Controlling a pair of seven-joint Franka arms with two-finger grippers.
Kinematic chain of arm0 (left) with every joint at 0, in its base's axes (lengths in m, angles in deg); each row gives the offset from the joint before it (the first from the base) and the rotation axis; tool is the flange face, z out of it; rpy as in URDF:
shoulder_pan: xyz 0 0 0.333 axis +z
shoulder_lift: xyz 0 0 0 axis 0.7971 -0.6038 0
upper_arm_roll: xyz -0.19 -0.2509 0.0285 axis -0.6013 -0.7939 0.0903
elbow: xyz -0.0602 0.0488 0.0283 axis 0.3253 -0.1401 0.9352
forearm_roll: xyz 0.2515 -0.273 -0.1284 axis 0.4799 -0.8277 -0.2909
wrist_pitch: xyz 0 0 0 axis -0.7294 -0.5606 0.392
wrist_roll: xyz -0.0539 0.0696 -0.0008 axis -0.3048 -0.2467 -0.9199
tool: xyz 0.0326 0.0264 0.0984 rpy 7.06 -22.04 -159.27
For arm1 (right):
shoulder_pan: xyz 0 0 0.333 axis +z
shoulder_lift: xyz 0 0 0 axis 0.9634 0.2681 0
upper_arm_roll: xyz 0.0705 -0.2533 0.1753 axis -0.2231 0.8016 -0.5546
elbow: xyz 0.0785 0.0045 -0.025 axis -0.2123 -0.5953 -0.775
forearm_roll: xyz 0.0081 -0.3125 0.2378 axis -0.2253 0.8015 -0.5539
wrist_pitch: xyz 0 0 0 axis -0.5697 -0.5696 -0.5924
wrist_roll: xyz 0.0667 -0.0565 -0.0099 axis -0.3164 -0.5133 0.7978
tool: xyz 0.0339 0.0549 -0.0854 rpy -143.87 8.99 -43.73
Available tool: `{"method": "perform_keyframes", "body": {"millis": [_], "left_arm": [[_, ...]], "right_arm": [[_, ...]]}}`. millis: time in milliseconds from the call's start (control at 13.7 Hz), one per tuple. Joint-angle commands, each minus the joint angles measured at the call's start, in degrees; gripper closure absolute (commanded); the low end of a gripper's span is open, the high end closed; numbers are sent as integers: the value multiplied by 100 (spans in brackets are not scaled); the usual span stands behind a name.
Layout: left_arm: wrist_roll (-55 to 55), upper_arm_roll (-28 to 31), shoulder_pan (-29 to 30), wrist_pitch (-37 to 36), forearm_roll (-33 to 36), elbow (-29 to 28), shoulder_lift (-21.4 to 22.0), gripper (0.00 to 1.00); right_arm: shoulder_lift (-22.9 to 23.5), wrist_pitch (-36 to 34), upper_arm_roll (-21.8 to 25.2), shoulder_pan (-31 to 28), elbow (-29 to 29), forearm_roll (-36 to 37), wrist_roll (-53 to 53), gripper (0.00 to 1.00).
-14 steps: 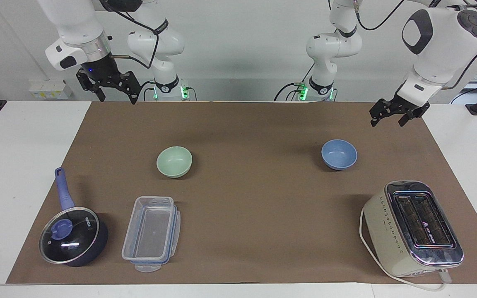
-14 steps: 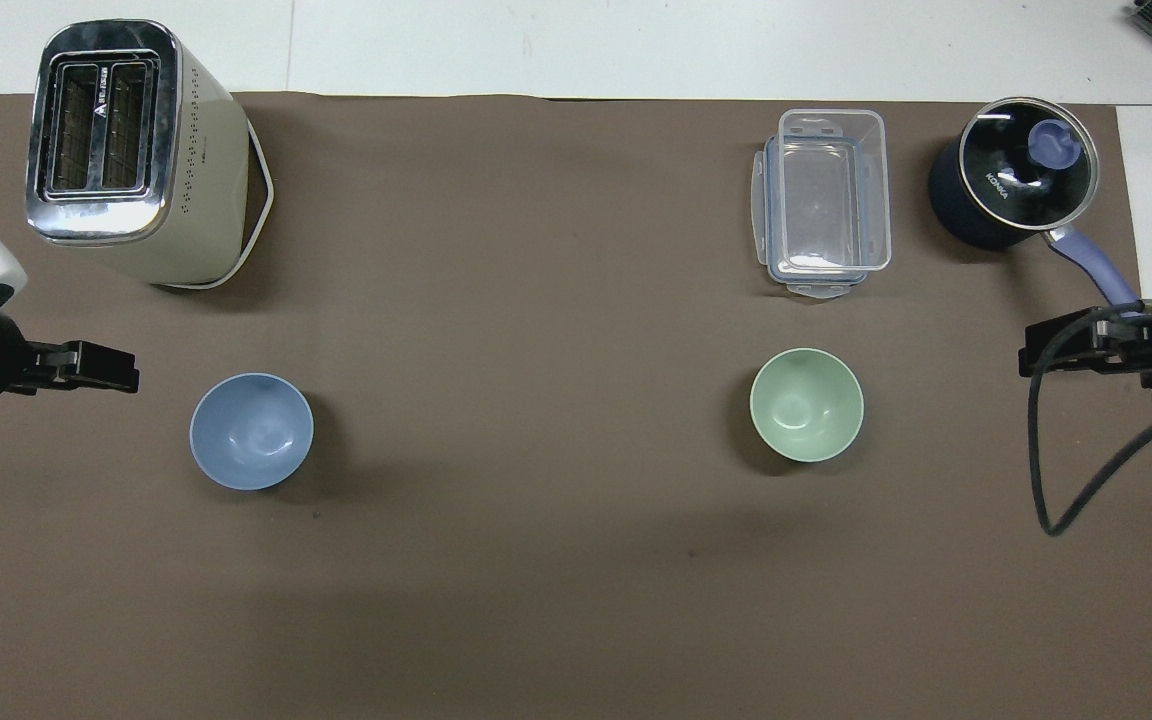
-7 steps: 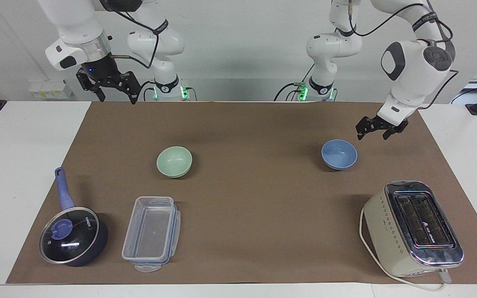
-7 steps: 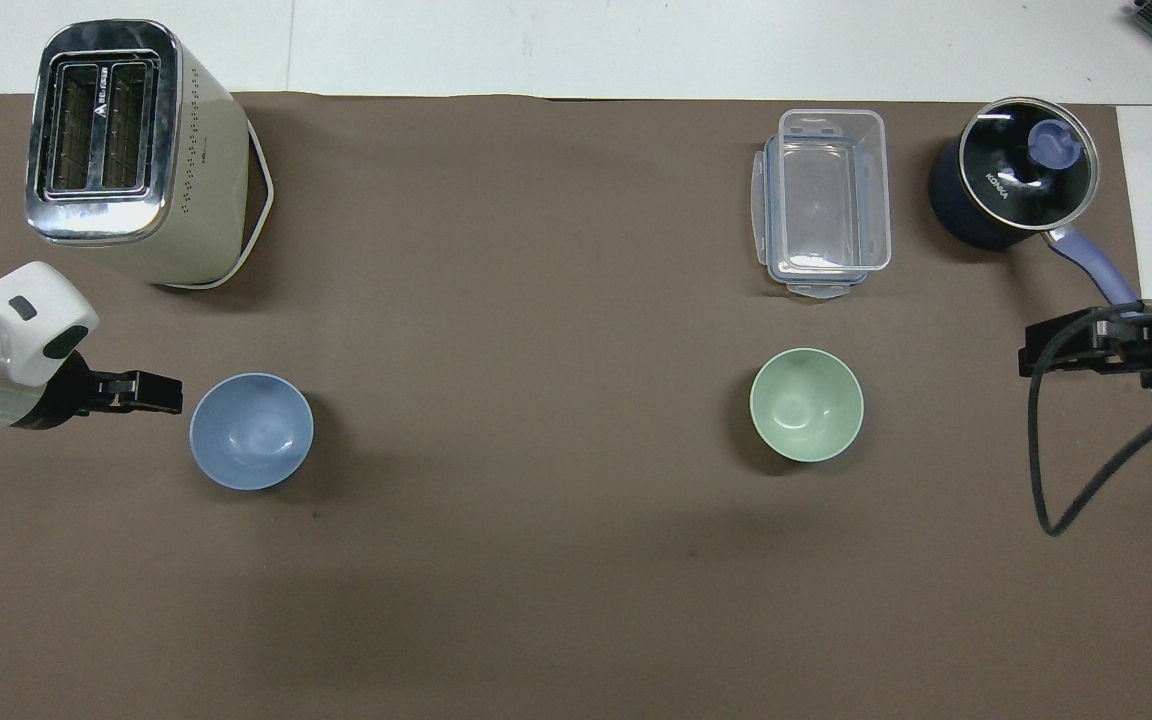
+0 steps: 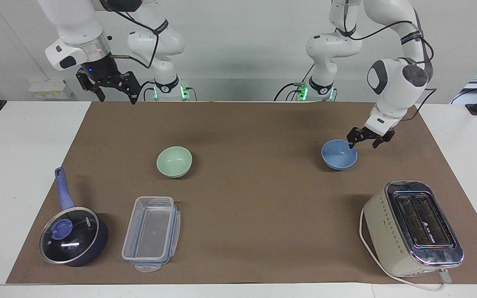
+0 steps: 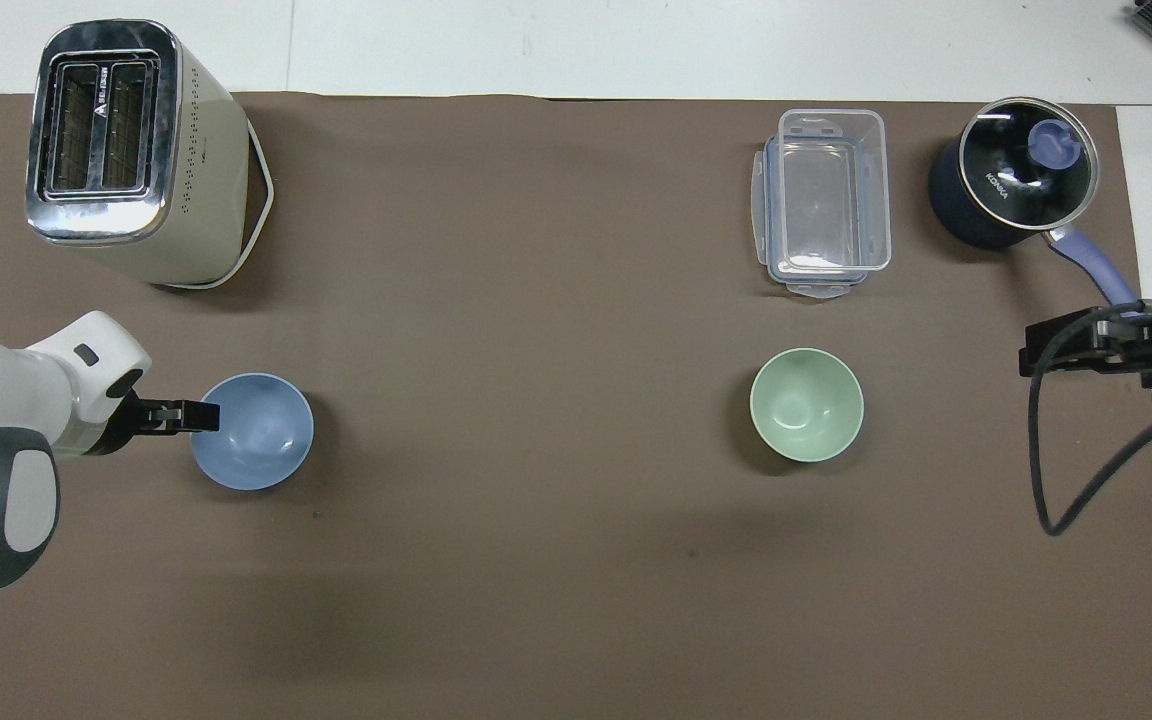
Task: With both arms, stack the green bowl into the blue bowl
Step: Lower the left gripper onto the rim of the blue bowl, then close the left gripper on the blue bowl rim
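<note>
Left pincer (image 5: 364,140) apart at blue bowl (image 5: 338,154) rim; misjudged closing could tip bowl. Right pincer (image 5: 112,89) apart, waiting; green bowl (image 5: 174,161) untouched

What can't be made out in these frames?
- Whether the left gripper touches the blue bowl: both views, contact too small.
- The right gripper in the overhead view: partly cut off by the picture's edge.
- What's in the saucepan: both views, dark lid hides it.

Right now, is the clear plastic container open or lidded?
Open: the clear container shows its bare inside from above, with its lid seemingly stacked underneath.
</note>
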Motion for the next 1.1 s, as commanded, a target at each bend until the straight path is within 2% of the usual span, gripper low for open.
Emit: {"method": "perform_keyframes", "body": {"millis": [0, 293, 585, 659, 732, 805, 1024], "left_arm": [[-67, 44, -76, 599, -187, -462, 49, 0], [-58, 35, -163, 1213, -363, -743, -136, 0], [-32, 35, -190, 1294, -398, -770, -260, 1], [-32, 35, -190, 1268, -407, -770, -251, 51], [-32, 35, -190, 1233, -407, -770, -251, 84], [-32, 44, -190, 1224, -407, -770, -251, 100], [-32, 44, -181, 1136, -407, -753, -259, 100]], "right_arm": [[-124, 137, -21, -66, -170, -137, -97, 0], [-124, 137, -21, -75, -170, -137, -97, 0], [-124, 137, -21, -75, -170, -137, -97, 0], [-124, 137, -21, -66, -170, -137, -97, 0], [-124, 137, -21, -75, -170, -137, -88, 0], [-124, 137, -21, -75, -170, -137, -88, 0], [-124, 146, -21, -75, -170, -137, -88, 0]]}}
